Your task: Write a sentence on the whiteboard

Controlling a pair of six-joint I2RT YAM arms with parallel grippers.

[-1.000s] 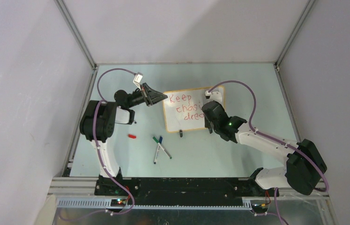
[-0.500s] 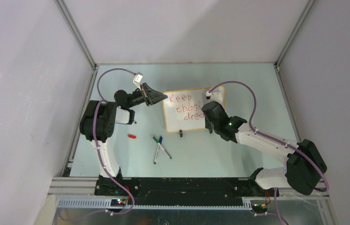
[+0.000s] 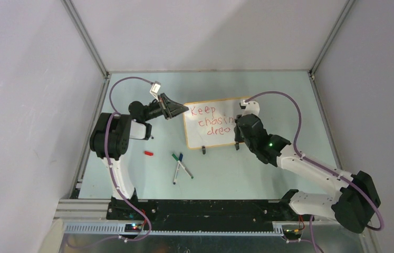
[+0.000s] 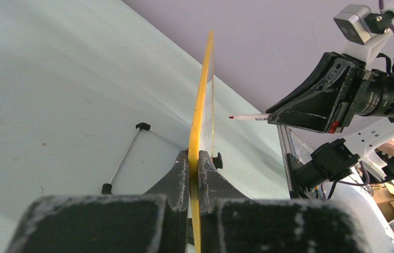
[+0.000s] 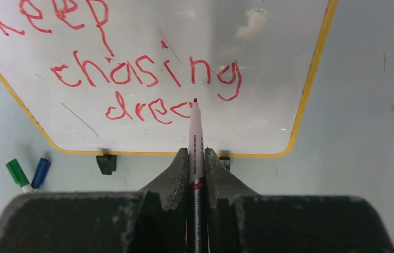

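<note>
Pale table (image 3: 210, 84), left gripper (image 4: 195, 158) clamping whiteboard (image 4: 203, 95) edge, right gripper (image 5: 196, 155) pinching red marker (image 5: 195, 126) unseen from above.

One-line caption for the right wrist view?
The right tool grips a red marker aimed at the whiteboard, sentence so far: "Keep chasing dre".

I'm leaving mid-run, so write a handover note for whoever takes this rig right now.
Left gripper: shut on the whiteboard edge, steadying it.
Right gripper: shut on the red marker, tip by the third line.
Done: the sentence reads "Keep chasing dre" plus a part-formed letter.
Left: finish "dreams".
</note>
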